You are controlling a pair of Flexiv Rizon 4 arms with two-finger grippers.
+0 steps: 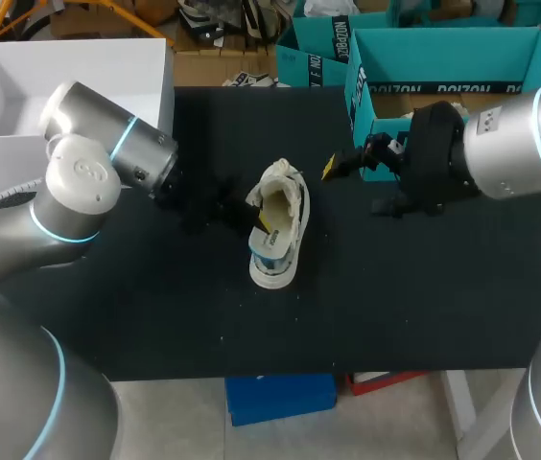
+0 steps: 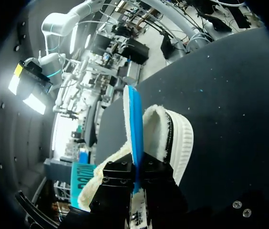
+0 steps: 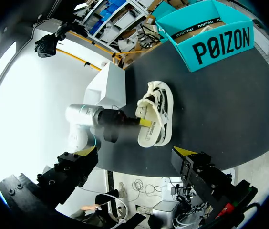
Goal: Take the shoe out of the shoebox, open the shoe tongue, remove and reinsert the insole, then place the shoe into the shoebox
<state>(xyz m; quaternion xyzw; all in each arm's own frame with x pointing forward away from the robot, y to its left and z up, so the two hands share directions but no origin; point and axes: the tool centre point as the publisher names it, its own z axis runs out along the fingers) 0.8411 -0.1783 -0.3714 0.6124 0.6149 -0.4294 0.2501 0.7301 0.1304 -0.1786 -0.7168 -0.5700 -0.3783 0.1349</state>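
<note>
Shoe (image 1: pixel 278 230) lies mid-frame in the head view, long axis top to bottom; the nearer left gripper (image 2: pixel 135 174) pinches the blue insole (image 2: pixel 134 124) at its opening (edge-on between the fingers (image 2: pixel 118 174)), right gripper (image 3: pixel 134 153) spread, empty

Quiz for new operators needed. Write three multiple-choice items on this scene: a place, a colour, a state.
1. Where is the shoe? A in the shoebox; B on the table; C on the floor.
2. The insole's colour? A red; B blue; C green.
3. The right end effector's state? A open; B shut on the shoe; C shut on the insole.
Answers: 1 B, it lies on the black table, outside the shoebox. 2 B, a blue edge shows in the left end effector. 3 A, it stands wide apart, holding nothing.
</note>
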